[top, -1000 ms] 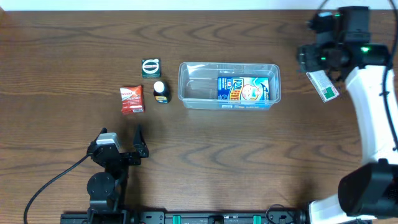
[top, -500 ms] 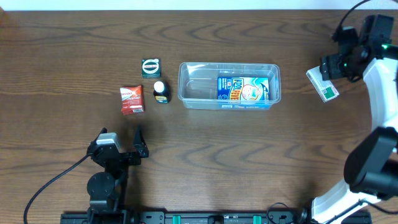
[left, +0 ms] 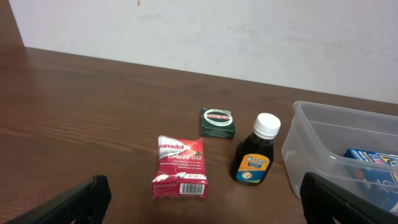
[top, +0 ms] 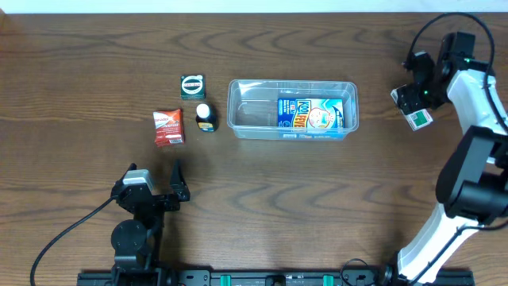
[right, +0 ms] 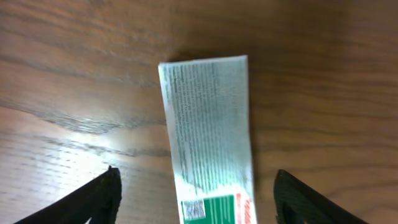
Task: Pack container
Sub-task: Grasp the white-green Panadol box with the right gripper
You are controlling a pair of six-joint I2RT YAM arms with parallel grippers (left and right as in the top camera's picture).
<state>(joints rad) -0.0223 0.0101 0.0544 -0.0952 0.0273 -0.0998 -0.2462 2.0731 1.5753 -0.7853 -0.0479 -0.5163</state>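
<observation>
My right claw (right: 196, 182) hung spread open right over the white-and-green box (right: 208, 124), fingers either side of its narrow width, long axis running between them. The container (top: 252, 114) sat off to the left, well apart.

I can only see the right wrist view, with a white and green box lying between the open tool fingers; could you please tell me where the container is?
Observer: In the overhead view the container sits mid-table, off to the left arm's side of that white and green box, with bare wood between them.
Operator: Thank you. Is anything inside it?
Observer: One blue box lies flat in its right half.
Operator: What is outside it?
Observer: A red Panadol pack, an upright Woods bottle and a small green box sit grouped beyond its left end.
</observation>
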